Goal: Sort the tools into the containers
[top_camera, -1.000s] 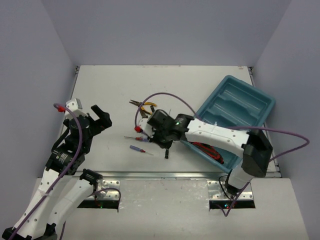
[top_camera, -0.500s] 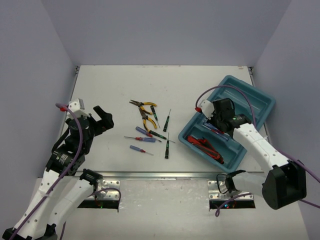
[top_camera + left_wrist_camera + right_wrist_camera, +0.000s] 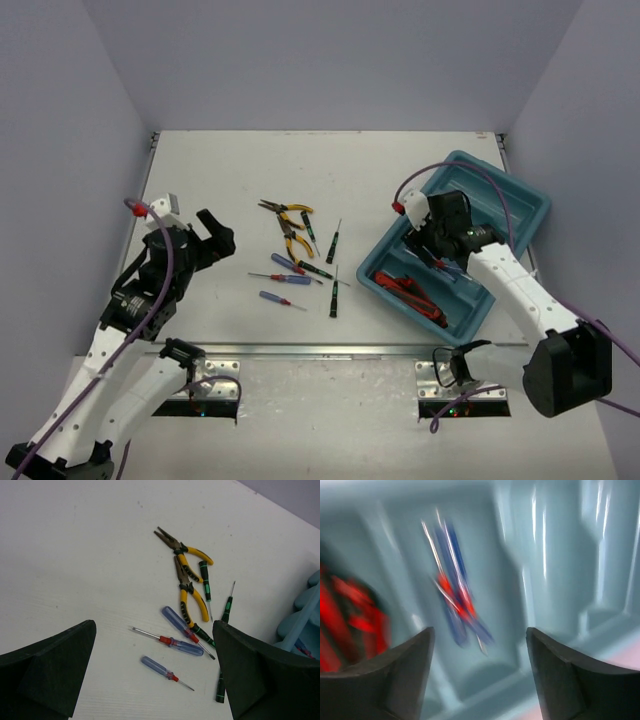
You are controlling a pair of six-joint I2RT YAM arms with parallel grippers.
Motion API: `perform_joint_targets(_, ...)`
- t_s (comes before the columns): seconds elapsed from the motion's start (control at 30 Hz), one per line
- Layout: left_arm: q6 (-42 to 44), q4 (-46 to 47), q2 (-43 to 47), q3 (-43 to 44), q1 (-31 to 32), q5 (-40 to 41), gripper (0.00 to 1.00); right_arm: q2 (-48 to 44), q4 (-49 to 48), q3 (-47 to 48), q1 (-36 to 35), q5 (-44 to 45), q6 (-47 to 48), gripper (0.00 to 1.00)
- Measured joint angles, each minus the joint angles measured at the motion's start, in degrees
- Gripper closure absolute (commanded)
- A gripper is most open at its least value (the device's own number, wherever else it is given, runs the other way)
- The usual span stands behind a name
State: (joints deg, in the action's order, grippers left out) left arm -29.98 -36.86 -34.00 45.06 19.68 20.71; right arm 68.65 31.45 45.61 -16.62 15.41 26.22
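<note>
A: White bench [image 3: 400,165]: loose tools [image 3: 293,240] lie mid-bench, just right of the left pincer [image 3: 215,230], spread empty.
B: Right pincer [image 3: 430,238], released, hovers over the tray [image 3: 500,200]; blue screwdrivers [image 3: 455,600] inside.

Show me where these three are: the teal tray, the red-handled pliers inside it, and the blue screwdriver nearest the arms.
teal tray [image 3: 495,195]: top view, bare far compartment.
red-handled pliers [image 3: 405,288]: top view, middle of handles.
nearest blue screwdriver [image 3: 154,665]: left wrist view, blue handle.

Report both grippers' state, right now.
Left gripper: open, holding nothing.
Right gripper: open, holding nothing, above the blue screwdrivers lying in the tray.
</note>
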Motion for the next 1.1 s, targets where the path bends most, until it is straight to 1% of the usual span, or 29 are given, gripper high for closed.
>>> perform_joint_targets(0.1,-4.84,0.67,-4.14,-1.42,0.0,-2.55,0.0,-1.97,-1.66,5.06,-0.85,-10.55,-6.75,0.01)
perform_joint_targets(0.17,-9.85,2.23,-5.81,-5.14,0.1,-4.12,0.0,-5.73,-4.78,6.57,-1.51,-16.95,-10.66,0.01)
perform_joint_targets(0.23,-16.14,2.91,-7.22,-10.1,0.98,-5.15,0.0,-9.08,-7.0,6.51,-2.78,-20.25,-14.87,0.01)
perform_joint_targets(0.3,-22.53,2.23,-9.31,-13.94,2.88,-4.61,0.0,-10.65,-7.26,6.68,-4.92,-18.94,-18.71,0.01)
perform_joint_targets(0.37,-29.3,0.37,-11.33,-16.04,8.05,-2.32,0.0,-9.24,-5.11,8.49,-8.23,-12.28,-21.54,0.01)
perform_joint_targets(0.43,-35.57,-0.55,-13.58,-15.85,14.46,0.11,0.0,-5.74,-2.58,11.3,-11.45,-3.25,-23.49,0.01)
perform_joint_targets(0.5,-40.84,-0.49,-16.1,-14.92,19.43,1.79,0.0,-1.74,-1.38,12.92,-13.43,3.12,-25.38,0.01)
perform_joint_targets(0.57,-44.81,-1.71,-20.82,-12.68,21.52,2.95,0.0,0.95,0.63,13.1,-13.71,6.27,-27.93,0.01)
perform_joint_targets(0.67,-49.46,-3.45,-29.53,-7.37,22.54,3.94,0.02,2.46,1.76,12.11,-13.57,6.59,-30.96,0.01)
perform_joint_targets(0.73,-51.61,-3.67,-35.44,-4.53,22.74,4.27,0.05,1.87,1.5,11.11,-13.54,6.08,-32.18,0.01)
perform_joint_targets(0.9,-54.3,-4.12,-42.1,-3.85,23.11,4.22,0.12,0.56,1.18,10.64,-13.54,5.68,-33.69,0.01)
perform_joint_targets(0.93,-54.45,-4.07,-42.98,-3.82,23.13,4.15,0.15,0.46,1.18,10.64,-13.54,5.35,-33.89,0.01)
perform_joint_targets(1.07,-54.39,-3.78,-46.95,-3.64,23.15,3.7,0.36,0.04,1.09,10.33,-13.54,3.88,-34.31,0.01)
perform_joint_targets(1.1,-54.39,-3.69,-47.88,-3.58,23.16,3.54,0.38,-0.13,1.1,10.23,-13.54,3.55,-34.4,0.01)
